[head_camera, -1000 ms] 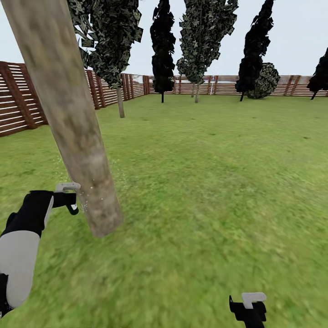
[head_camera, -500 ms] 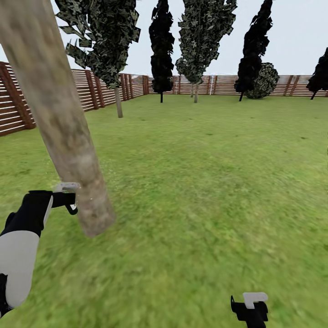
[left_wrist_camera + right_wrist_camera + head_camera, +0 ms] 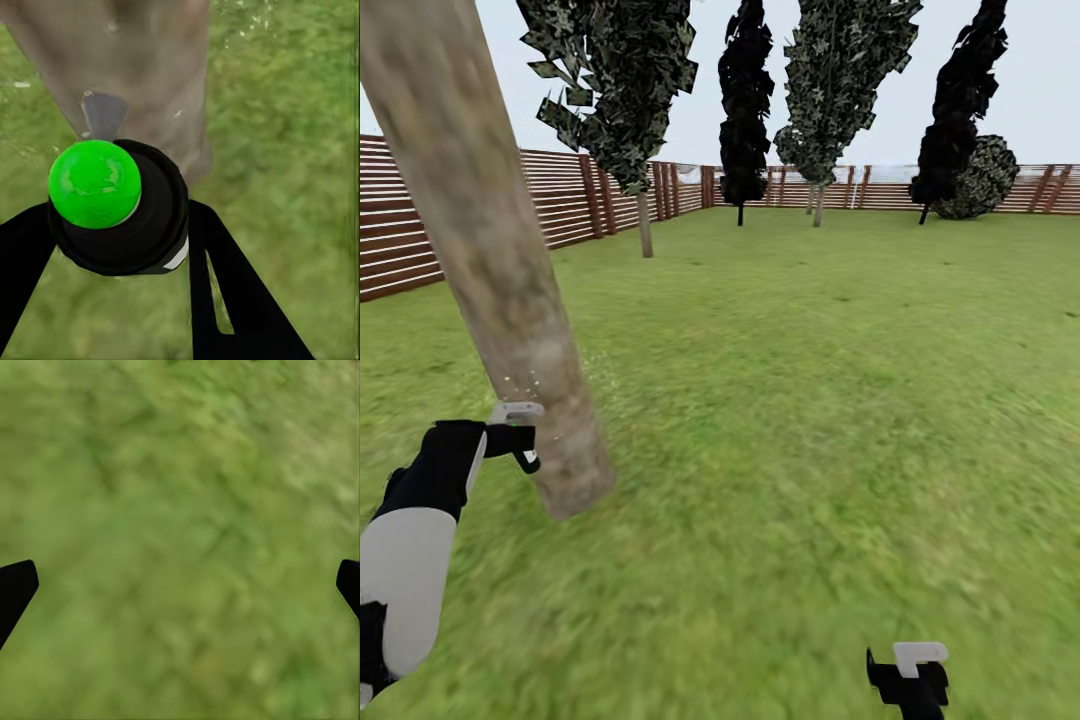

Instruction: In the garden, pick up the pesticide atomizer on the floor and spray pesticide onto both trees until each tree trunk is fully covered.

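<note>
A thick, mottled grey-brown leaning tree trunk point(image 3: 490, 260) rises from the grass at the left of the head view. My left gripper point(image 3: 520, 445) sits right beside its lower part, shut on the pesticide atomizer point(image 3: 112, 202), a black body with a bright green round top. In the left wrist view the atomizer points at the trunk point(image 3: 142, 67) from close by, and small white specks float around the bark. An upright pale trunk point(image 3: 645, 225) under a blocky green canopy stands by the left fence. My right gripper point(image 3: 908, 682) hangs low at the front right, open over bare grass point(image 3: 180, 540).
A reddish-brown slat fence point(image 3: 420, 235) rings the lawn. Near-black conifers point(image 3: 745, 110) and a round dark bush point(image 3: 982, 178) stand along the far fence, with another green-leaved tree point(image 3: 845, 80) between them. Open grass point(image 3: 830, 400) stretches ahead and to the right.
The whole picture has shifted, so the far trees and fence now sit further right: the camera turned. My left gripper stays beside the leaning trunk. White specks show near the bark again.
</note>
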`<state>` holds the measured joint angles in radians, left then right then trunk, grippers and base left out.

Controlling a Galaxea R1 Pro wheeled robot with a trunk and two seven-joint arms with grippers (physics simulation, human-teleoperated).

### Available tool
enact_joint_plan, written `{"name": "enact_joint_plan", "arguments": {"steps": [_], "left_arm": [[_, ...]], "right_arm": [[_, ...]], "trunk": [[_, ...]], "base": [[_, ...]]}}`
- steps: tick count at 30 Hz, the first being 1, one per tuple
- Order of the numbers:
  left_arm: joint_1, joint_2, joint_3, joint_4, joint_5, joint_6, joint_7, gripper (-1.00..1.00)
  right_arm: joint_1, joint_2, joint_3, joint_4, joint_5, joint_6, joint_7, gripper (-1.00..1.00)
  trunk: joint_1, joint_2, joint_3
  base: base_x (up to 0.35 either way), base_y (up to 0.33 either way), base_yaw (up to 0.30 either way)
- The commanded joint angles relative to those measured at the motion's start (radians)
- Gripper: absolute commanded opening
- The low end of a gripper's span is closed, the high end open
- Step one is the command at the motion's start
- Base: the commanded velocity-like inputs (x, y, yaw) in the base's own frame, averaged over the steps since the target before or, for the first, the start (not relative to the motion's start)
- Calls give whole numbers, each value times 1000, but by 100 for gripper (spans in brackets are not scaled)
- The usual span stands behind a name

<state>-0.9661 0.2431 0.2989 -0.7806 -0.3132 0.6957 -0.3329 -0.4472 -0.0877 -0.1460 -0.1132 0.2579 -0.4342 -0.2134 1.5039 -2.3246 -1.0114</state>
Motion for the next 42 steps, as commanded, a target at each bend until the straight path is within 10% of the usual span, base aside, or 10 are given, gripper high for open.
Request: {"name": "enact_joint_plan", "arguments": {"steps": [1,7,10,14,22,27,35,42], "left_arm": [[-1,-2,3,-1,-14,2,-9,-100],[12,8,4,8,-19,0,-10,-100],[14,77,9,15,-18,0,-12,-100],[83,101,10,15,-20,-10,-9,-100],[115,-2,3,40,-20,-13,-6,-100],[136,45,10,161,-18,-103,37,-100],[139,-4,14,192,-13,-115,109,-100],[218,-8,74,217,-8,-257,212,-100]], "right_arm": [[-1,0,-7,1,11,-3,-2,100],[-1,0,-7,1,11,-3,-2,100],[-1,0,-7,1,11,-3,-1,100],[-1,0,-7,1,11,-3,-1,100],[-1,2,-7,1,11,-3,-2,100],[-1,-2,-7,1,10,-3,-3,100],[-1,-2,-7,1,10,-3,-1,100],[-1,-1,-7,2,11,-3,-1,100]], "trunk": [[0,0,-1],[0,0,-1],[0,0,-1],[0,0,-1],[0,0,-1],[0,0,-1],[0,0,-1],[0,0,-1]], "base": [[262,-171,8],[264,-170,1],[159,-133,0],[17,-18,0],[0,0,132],[0,0,23],[89,-58,0],[14,-9,150]]}}
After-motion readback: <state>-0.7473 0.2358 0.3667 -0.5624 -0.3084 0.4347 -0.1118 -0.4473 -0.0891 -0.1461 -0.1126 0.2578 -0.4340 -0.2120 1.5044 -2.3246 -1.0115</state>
